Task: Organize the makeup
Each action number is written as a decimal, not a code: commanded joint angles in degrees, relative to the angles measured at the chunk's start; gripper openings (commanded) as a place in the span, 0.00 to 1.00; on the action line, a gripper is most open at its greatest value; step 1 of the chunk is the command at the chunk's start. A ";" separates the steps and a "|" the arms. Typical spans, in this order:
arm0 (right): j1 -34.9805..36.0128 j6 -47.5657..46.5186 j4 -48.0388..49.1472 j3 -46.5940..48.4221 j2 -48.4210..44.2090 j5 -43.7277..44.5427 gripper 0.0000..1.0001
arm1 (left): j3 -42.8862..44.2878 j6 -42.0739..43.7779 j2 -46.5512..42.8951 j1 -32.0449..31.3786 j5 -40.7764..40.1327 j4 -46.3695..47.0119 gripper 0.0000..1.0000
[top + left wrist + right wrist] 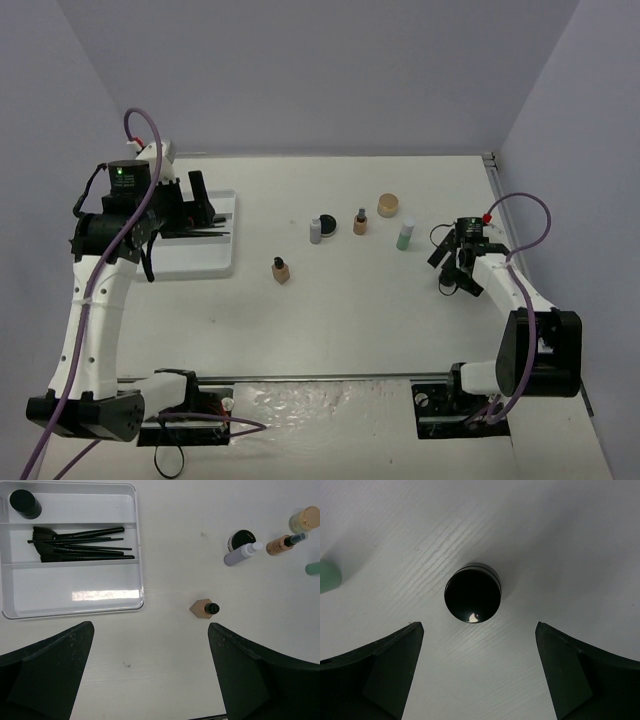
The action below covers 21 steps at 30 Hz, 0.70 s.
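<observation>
Left wrist view takes in most of the makeup. Thin black brushes point(80, 545) lie side by side in the middle compartment of the white tray point(75, 607), and a black round pot point(25, 503) stands in its top compartment. On the counter point(165, 680) right of the tray, a beige bottle point(204, 608) with a black cap is nearest. Further from the tray come a grey bottle point(242, 553) just beside a second black pot point(242, 537), a tan bottle point(280, 544), a tan compact point(304, 520) and, at the frame's edge, a green bottle point(312, 568).

Only the right wrist view shows a third pot point(472, 600), glossy black and upright on the counter; in the top view the right arm hides it, well right of the tray.

That pot sits ahead of the right fingers point(385, 665) and centred between them. They are spread wide and are not touching it. The left fingers point(50, 670) are also spread wide with nothing in them; the beige bottle lies ahead of their gap.
</observation>
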 commanded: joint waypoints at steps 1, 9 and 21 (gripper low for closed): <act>-0.43 3.10 5.68 -1.64 2.20 0.55 0.89 | -0.67 -0.32 -2.57 -0.24 1.45 0.20 0.97; -0.44 2.27 9.73 -1.87 6.37 3.83 0.77 | -1.69 -0.58 -3.59 -0.42 2.14 0.18 0.97; 0.71 -2.49 11.97 -0.77 8.59 4.85 0.35 | -1.38 -0.49 -2.99 -1.36 2.46 -0.13 0.97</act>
